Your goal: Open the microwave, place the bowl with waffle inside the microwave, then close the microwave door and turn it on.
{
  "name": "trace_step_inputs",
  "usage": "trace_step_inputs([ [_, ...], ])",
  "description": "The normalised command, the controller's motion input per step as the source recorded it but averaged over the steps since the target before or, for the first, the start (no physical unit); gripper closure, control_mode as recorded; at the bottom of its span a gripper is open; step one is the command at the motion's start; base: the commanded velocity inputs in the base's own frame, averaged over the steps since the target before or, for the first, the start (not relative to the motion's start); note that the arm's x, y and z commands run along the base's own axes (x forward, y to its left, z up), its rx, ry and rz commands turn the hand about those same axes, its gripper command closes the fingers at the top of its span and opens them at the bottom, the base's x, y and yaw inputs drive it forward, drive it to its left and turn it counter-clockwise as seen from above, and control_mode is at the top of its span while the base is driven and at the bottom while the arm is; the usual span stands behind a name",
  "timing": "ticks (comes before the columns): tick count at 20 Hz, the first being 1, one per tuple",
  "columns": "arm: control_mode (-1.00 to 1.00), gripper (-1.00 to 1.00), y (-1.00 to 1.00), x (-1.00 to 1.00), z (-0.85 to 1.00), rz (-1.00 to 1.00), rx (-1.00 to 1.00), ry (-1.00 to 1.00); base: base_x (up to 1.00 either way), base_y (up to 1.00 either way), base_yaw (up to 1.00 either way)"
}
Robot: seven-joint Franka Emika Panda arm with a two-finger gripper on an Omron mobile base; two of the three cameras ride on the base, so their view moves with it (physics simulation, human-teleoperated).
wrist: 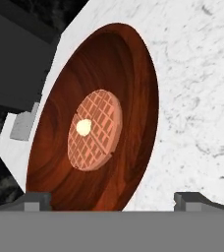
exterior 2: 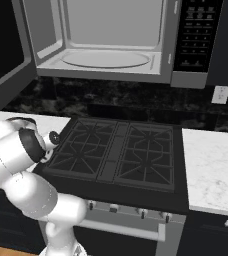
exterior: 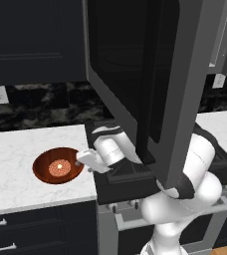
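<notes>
- We see the bowl (exterior: 58, 166) at middle left of the left base view, on the white counter (exterior: 16, 149), the waffle (exterior: 59, 168) at its centre.
- Our gripper (exterior: 78, 160) hangs just right of the bowl's rim; in the hand view both fingertips (wrist: 35, 200) stand apart, nothing between them.
- The microwave (exterior 2: 111, 40) gapes at the top of the right base view, the microwave door (exterior: 140, 74) swung out over our arm.
- We judge the lift must clear that door's edge.

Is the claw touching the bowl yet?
Cannot tell. The hand view shows the claw with fingertips straddling the bowl rim, but the contact spot is cut off. In the left base view the hand covers it.
</notes>
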Motion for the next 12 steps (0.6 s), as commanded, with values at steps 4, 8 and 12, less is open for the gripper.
trace_step_inputs([
  [4,-1.0,-1.0,0.09,0.16,-0.18,0.0,0.0,0.0,0.0,0.0,0.0],
  [8,-1.0,-1.0,0.01,0.11,-0.13,0.0,0.0,0.0,0.0,0.0,0.0],
  [12,-1.0,-1.0,0.0,0.06,-0.11,0.0,0.0,0.0,0.0,0.0,0.0],
])
